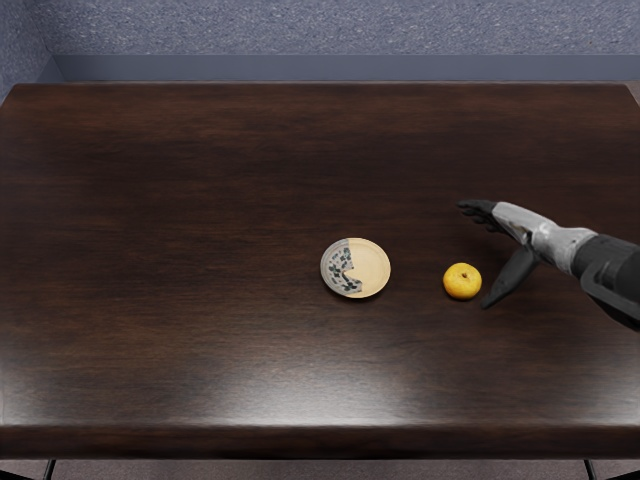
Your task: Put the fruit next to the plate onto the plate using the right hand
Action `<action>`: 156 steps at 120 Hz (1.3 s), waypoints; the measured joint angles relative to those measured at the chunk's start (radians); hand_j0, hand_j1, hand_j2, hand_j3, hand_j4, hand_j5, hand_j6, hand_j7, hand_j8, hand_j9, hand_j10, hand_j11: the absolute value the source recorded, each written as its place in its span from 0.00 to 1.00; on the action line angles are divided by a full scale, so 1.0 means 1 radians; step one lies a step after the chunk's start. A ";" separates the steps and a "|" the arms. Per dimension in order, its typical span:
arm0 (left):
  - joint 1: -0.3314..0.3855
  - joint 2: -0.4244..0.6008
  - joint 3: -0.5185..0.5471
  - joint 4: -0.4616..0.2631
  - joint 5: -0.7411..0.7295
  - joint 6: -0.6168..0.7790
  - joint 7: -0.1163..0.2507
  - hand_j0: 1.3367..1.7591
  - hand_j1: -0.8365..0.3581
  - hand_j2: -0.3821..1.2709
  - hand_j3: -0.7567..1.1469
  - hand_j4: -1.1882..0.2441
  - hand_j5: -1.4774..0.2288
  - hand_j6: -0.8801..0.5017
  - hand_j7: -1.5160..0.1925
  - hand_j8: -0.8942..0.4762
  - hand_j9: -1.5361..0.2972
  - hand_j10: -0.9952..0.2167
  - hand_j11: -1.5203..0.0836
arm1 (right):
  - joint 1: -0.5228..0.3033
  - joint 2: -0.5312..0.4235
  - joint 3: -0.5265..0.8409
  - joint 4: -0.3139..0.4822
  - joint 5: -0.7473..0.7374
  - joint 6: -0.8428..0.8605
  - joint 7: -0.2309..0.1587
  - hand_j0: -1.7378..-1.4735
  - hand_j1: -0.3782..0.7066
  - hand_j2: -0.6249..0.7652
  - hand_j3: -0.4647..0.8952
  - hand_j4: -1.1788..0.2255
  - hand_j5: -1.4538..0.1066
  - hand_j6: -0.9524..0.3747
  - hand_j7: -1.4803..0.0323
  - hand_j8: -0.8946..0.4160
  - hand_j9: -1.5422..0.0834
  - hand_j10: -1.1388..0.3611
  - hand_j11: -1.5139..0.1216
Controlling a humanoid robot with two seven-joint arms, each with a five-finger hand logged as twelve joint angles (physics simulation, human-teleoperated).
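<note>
The fruit (462,281), small, round and orange, sits on the surface (200,180) just right of the plate (375,268), with a strip of bare wood between them. It is not yet on the plate.

The main risk, as I judge it, is the fruit's shape: it is round and will roll if nudged. The right robot hand (520,238) is just right of it, and the thumb (508,278) slants down toward the surface close beside the fruit; I cannot tell whether the two touch. If the thumb pushes in before the fingers are round the far side, the fruit could roll left toward the plate or off toward the near edge, out of reach of the grasp. A grip taken too high on the ball could squeeze it out from below. The plate looks small and shallow, so an off-centre release could let the fruit roll over the rim or shove the plate aside.

The right arm comes in from the right edge, low over the surface. The robot hand is wide and holds nothing. Its fingers (478,210) stretch left, farther off than the fruit and clear of it, while the thumb is spread toward the near side. The gap between them faces the fruit.
</note>
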 joint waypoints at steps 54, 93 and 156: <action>0.000 0.000 0.000 0.000 0.000 0.000 0.000 0.76 0.99 0.23 0.40 0.83 0.87 0.64 0.89 0.65 0.84 0.82 0.95 | -0.005 0.065 -0.086 -0.002 -0.079 -0.142 -0.006 0.30 0.27 0.42 0.34 0.68 0.75 0.55 0.79 0.51 0.77 0.61 0.75; 0.000 0.000 0.000 0.000 0.000 0.000 0.000 0.76 0.99 0.23 0.40 0.83 0.87 0.64 0.89 0.65 0.84 0.82 0.95 | -0.024 0.085 -0.098 -0.003 -0.125 -0.206 0.000 0.30 0.35 0.40 0.34 0.62 0.68 0.49 0.72 0.45 0.70 0.56 0.68; 0.000 0.000 0.000 0.000 0.000 0.000 0.000 0.76 0.99 0.23 0.40 0.83 0.87 0.64 0.89 0.65 0.84 0.82 0.95 | -0.045 0.112 -0.098 -0.004 -0.168 -0.232 -0.002 0.30 0.50 0.39 0.34 0.53 0.57 0.39 0.61 0.35 0.60 0.49 0.63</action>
